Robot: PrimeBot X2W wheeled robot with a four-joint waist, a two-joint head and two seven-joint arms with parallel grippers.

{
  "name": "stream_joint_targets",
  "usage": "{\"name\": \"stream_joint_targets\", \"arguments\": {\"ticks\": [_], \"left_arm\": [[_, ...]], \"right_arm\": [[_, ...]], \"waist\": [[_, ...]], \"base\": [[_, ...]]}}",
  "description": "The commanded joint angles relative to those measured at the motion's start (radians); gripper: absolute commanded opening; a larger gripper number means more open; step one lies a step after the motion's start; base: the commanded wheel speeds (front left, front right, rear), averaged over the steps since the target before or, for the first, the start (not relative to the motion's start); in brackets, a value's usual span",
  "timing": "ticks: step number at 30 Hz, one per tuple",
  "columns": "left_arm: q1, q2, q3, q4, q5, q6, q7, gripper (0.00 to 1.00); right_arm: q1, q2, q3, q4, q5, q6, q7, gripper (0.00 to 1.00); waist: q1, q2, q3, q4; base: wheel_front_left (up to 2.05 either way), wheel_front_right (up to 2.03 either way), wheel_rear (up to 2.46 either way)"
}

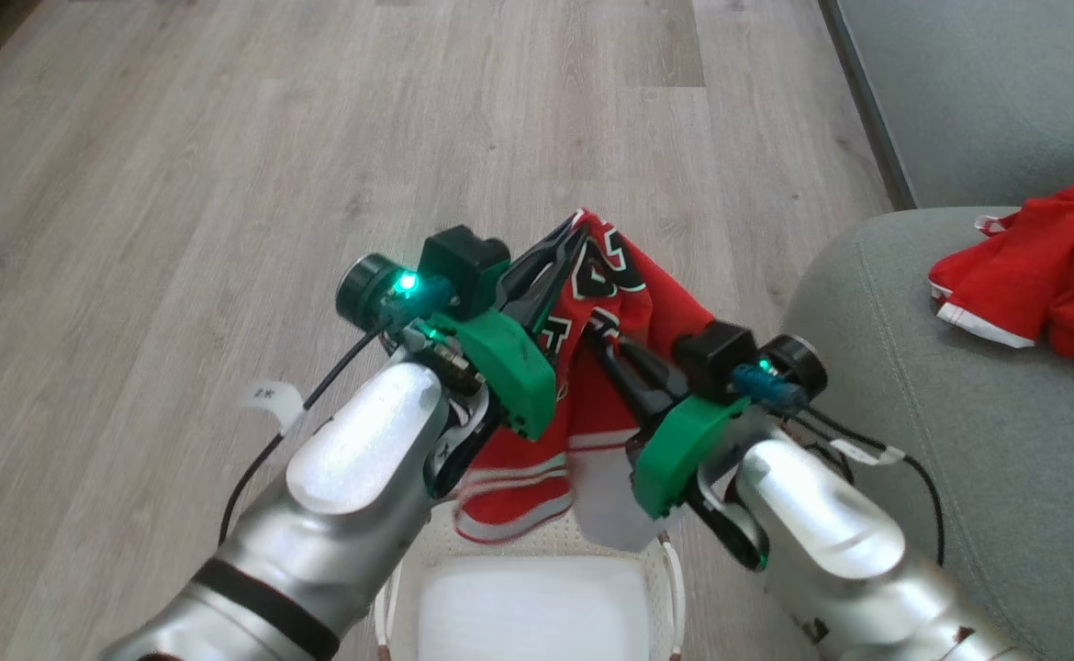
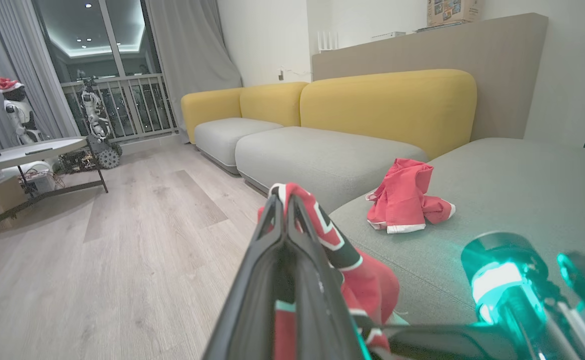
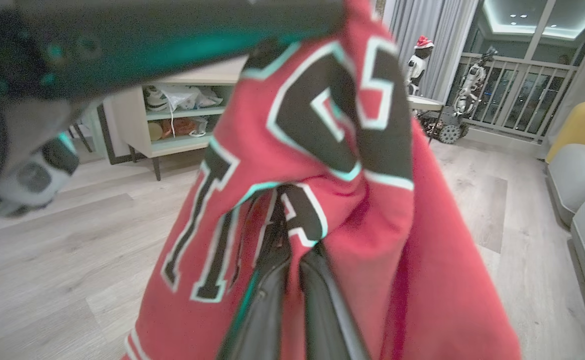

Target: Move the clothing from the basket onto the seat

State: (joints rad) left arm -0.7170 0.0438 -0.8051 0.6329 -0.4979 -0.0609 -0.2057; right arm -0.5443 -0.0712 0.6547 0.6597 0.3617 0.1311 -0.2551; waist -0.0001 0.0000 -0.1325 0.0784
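Hanging in the air between our two arms, the jersey [image 1: 612, 303] is off the seat and above the basket, its red cloth with black, white-outlined letters bunched at the top and its white-striped hem drooping toward the basket's rim. Our left pincer [image 1: 576, 237] is closed on the jersey's upper fold; in the left wrist view the two dark fingers meet at their tips [image 2: 283, 201] with the red cloth [image 2: 367, 282] draped over and to the right of them. Our right pincer [image 1: 599, 347] is closed as well, biting into the cloth lower down and just beside the left one; in the right wrist view its fingers [image 3: 272, 280] press together into the fabric [image 3: 322, 125] under the big letters.

Directly below, at the bottom edge of the head view, we see the basket [image 1: 537, 597], cream, with a white handle on its side. To our right lies the grey-green seat [image 1: 959, 441], and on it the plain red garment [image 1: 1042, 275] sits crumpled, well apart from the jersey. Beyond it the left wrist view shows yellow backrests [image 2: 387, 105]. Pale wooden floor [image 1: 225, 184] surrounds the basket.
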Motion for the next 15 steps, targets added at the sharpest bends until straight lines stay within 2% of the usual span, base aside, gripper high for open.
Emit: {"name": "stream_joint_targets", "arguments": {"ticks": [1, 3, 4, 5, 6, 7, 8, 15], "left_arm": [[-0.040, 0.016, 0.035, -0.021, -0.006, 0.008, -0.009, 0.00], [-0.029, 0.020, 0.042, -0.011, -0.014, 0.012, -0.013, 0.00], [-0.022, 0.022, 0.044, -0.007, -0.017, 0.015, -0.016, 0.14], [-0.015, 0.025, 0.047, -0.003, -0.020, 0.018, -0.019, 0.37], [-0.008, 0.027, 0.052, 0.001, -0.023, 0.022, -0.023, 0.52], [0.001, 0.029, 0.056, 0.005, -0.027, 0.026, -0.026, 0.84], [0.011, 0.030, 0.058, 0.008, -0.030, 0.029, -0.029, 1.00], [0.076, 0.029, 0.063, 0.018, -0.040, 0.041, -0.046, 1.00]], "right_arm": [[-0.039, 0.002, -0.008, -0.037, -0.001, 0.000, -0.006, 0.00], [-0.032, -0.005, -0.033, -0.059, -0.008, 0.000, -0.006, 0.00], [-0.028, -0.009, -0.049, -0.070, -0.013, 0.000, -0.006, 0.00], [-0.024, -0.012, -0.064, -0.082, -0.019, 0.000, -0.006, 0.00], [-0.019, -0.015, -0.078, -0.092, -0.026, 0.000, -0.006, 0.00], [-0.015, -0.018, -0.093, -0.102, -0.033, 0.000, -0.006, 0.00], [-0.010, -0.022, -0.110, -0.111, -0.040, 0.000, -0.007, 0.00], [0.028, -0.048, -0.217, -0.159, -0.094, 0.000, -0.007, 0.00]], "waist": [[0.0001, 0.0000, 0.000, -0.002], [0.0001, 0.0000, 0.000, -0.008], [0.0001, 0.0000, 0.000, -0.012], [0.0001, 0.0000, -0.001, -0.016], [0.0001, 0.0000, -0.001, -0.021], [0.0001, 0.0000, -0.001, -0.027], [0.0001, 0.0000, -0.001, -0.032], [0.0001, 0.0000, -0.003, -0.077]], "base": [[0.00, 0.00, 0.00], [0.00, 0.00, 0.00], [0.00, 0.00, 0.00], [0.00, 0.00, 0.00], [0.00, 0.00, 0.00], [0.00, 0.00, 0.00], [0.00, 0.00, 0.00], [0.00, 0.00, 0.00]]}}
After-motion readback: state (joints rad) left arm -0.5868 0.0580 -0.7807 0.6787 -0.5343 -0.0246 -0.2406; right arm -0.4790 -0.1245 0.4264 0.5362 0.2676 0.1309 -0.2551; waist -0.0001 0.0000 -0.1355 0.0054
